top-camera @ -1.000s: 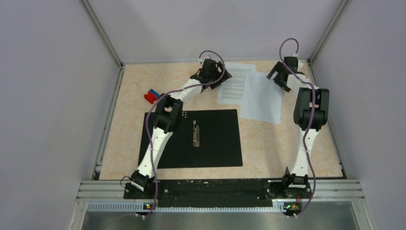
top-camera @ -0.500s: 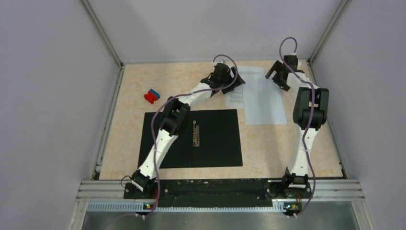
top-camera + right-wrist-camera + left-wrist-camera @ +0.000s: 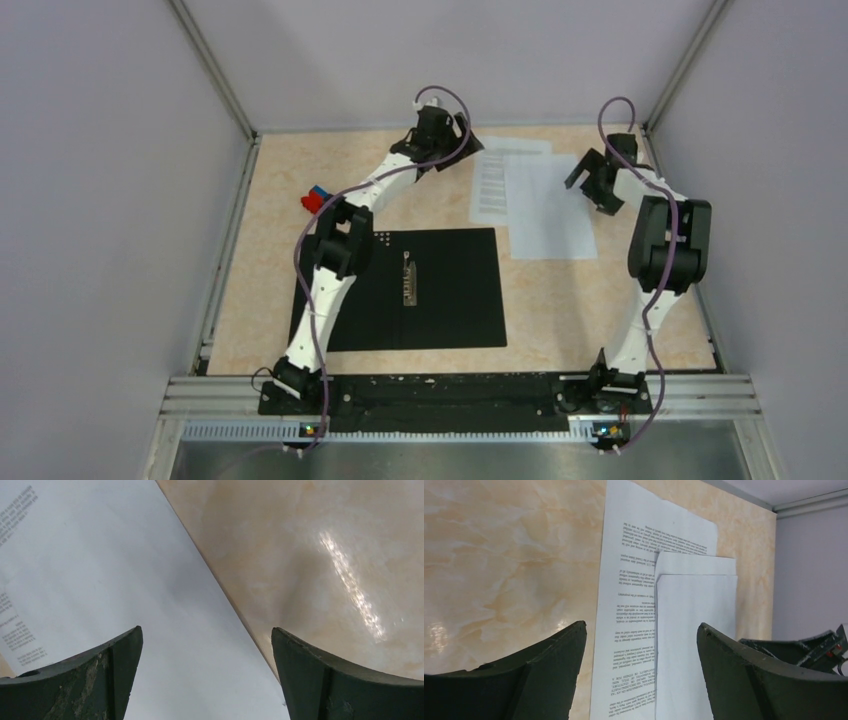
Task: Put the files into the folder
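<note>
Changed: your left gripper [image 3: 455, 152] has drawn back from the left edge of the papers since half a second ago, and your right arm has swung out to the right. The papers have not shifted in that time.
Folder: the flat rectangular folder [image 3: 450, 290] lies open on the beige marbled tabletop [image 3: 280, 180], black inside up, with its metal spine clip [image 3: 410, 280] near the middle.
Files: the three thin white paper files [image 3: 535, 200] lie flat on the tabletop just beyond the folder's far right corner, apart from it. The printed sheet [image 3: 629, 595] is lowest and shows on the side toward the folder. The two nearly blank sheets [image 3: 694, 640] overlap it.
Left gripper: you have it beyond the folder's far edge, short of the files. Its fingers [image 3: 549, 670] are spread wide with nothing between them.
Right gripper: it [image 3: 585, 180] hangs past the folder's far right corner, over the files' outer edge. The wrist view [image 3: 205, 630] shows it wide apart and empty.
Block: the small red-and-blue block [image 3: 316, 198] sits beyond the folder's far left corner.
</note>
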`<state>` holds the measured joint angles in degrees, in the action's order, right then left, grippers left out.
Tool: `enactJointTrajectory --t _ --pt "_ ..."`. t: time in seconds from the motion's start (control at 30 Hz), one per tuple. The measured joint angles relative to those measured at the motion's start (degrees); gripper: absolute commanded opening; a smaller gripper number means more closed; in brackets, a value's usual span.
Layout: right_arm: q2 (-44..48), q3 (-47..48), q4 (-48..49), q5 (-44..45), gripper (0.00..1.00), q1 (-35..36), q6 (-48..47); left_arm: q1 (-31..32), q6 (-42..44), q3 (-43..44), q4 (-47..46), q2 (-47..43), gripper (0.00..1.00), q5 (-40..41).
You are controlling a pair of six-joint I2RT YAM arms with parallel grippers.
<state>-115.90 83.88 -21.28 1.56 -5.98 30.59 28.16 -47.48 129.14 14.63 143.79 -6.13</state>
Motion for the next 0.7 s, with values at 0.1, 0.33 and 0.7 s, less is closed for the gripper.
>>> enactJointTrajectory --t 0.1,0.33,0.7 --pt "3.8 -7.3 3.32 -0.68 0.99 -0.7 0.42 -0.24 0.52 0.07 1.88 0.11 0.85 0.17" --pt "10.8 -17.75 8.31 -3.69 0.99 -1.22 1.25 1.31 1.27 -1.33 4.37 0.17 0.85 0.26" --pt "13.53 -22.86 12.76 -6.58 0.99 -1.29 2.05 4.81 2.19 -3.61 8.83 0.2 0.86 5.68"
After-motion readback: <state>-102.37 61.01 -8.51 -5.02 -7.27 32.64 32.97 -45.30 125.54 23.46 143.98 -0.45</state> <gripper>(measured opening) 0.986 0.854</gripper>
